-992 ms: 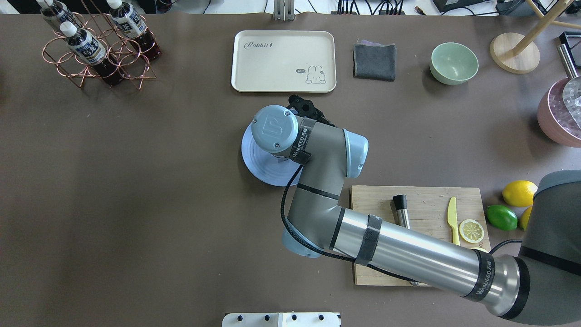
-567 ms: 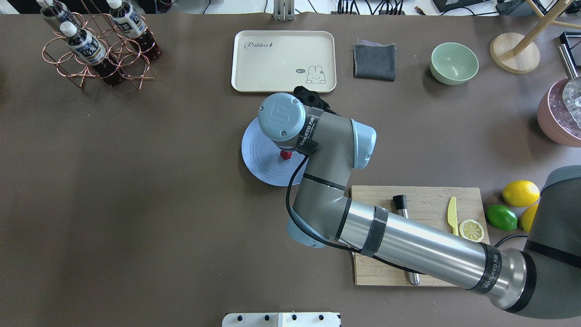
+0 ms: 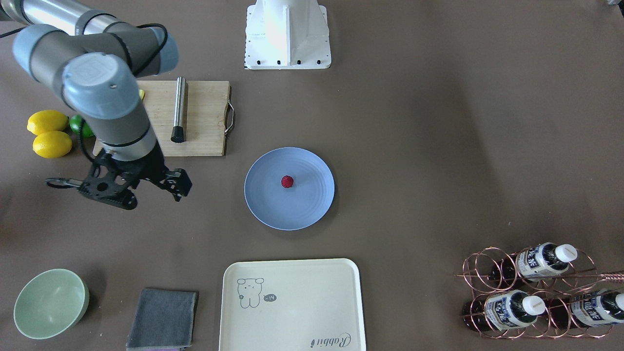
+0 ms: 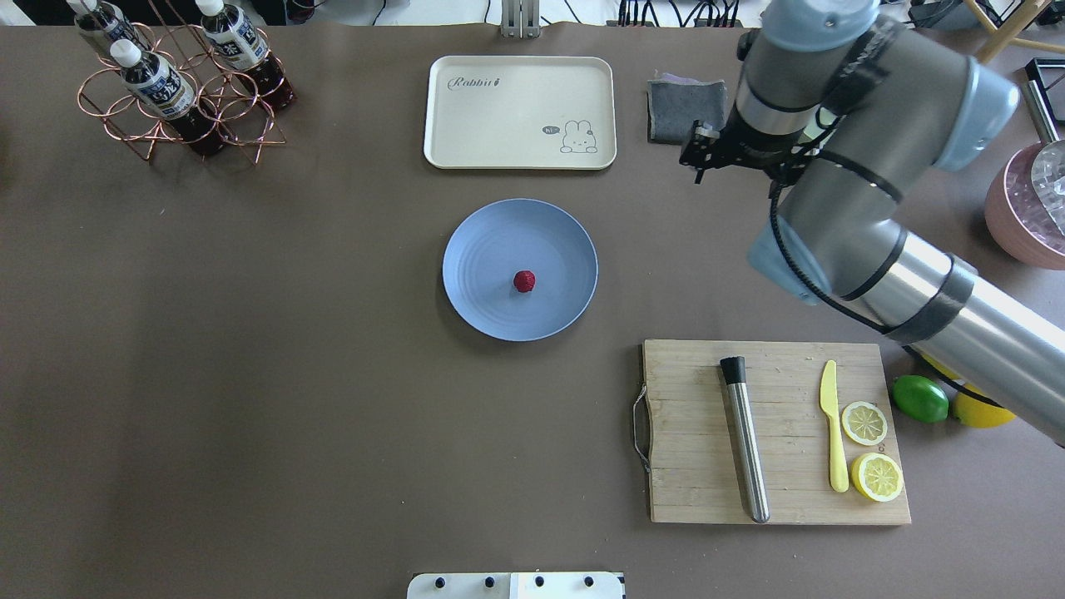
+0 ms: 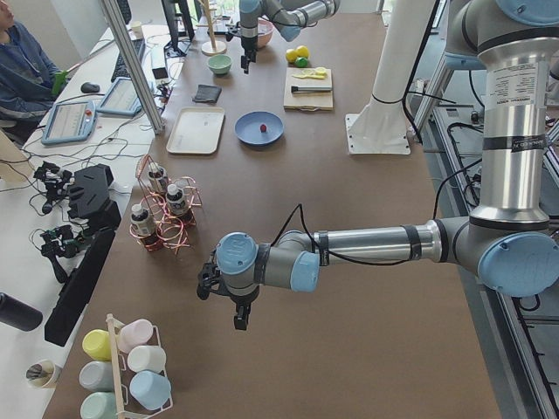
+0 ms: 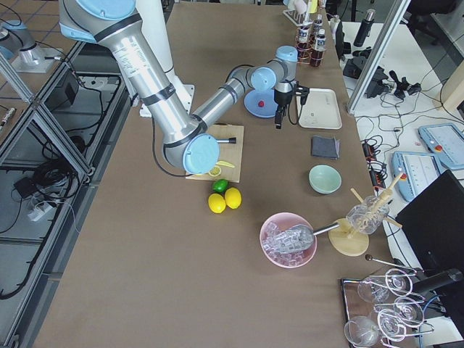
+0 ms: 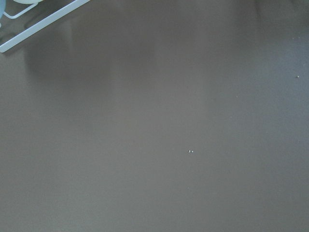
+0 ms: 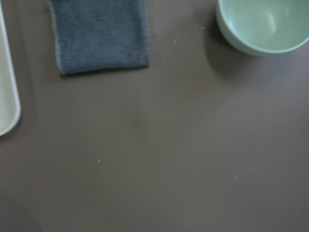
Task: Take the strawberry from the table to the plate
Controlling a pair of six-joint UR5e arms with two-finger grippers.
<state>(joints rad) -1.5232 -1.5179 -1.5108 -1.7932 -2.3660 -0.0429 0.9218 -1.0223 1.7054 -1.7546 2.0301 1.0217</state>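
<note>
The strawberry (image 4: pixel 523 281), small and dark red, lies near the middle of the round blue plate (image 4: pixel 482 249) on the brown-grey table (image 4: pixel 250 374). Nothing touches it. The front-facing view shows the same strawberry (image 3: pixel 287 182) on the plate (image 3: pixel 302 204). My right gripper (image 3: pixel 119 187) is open and empty, raised above the table well to the plate's side, over bare table near the grey cloth and green bowl. My left gripper (image 5: pixel 236 314) shows only in the left side view, far from the plate above bare table; I cannot tell whether it is open or shut.
A cream tray (image 4: pixel 520 112) lies beyond the plate. A grey cloth (image 8: pixel 99 34) and a green bowl (image 8: pixel 263 24) sit under the right wrist. The wooden cutting board (image 4: pixel 691 433) carries a metal muddler, a yellow knife and lemon slices. Bottle rack (image 4: pixel 179 83) stands far left.
The right arm has lifted off the plate and swung right toward the cloth and bowl. The plate is now uncovered, with the strawberry left on it.
</note>
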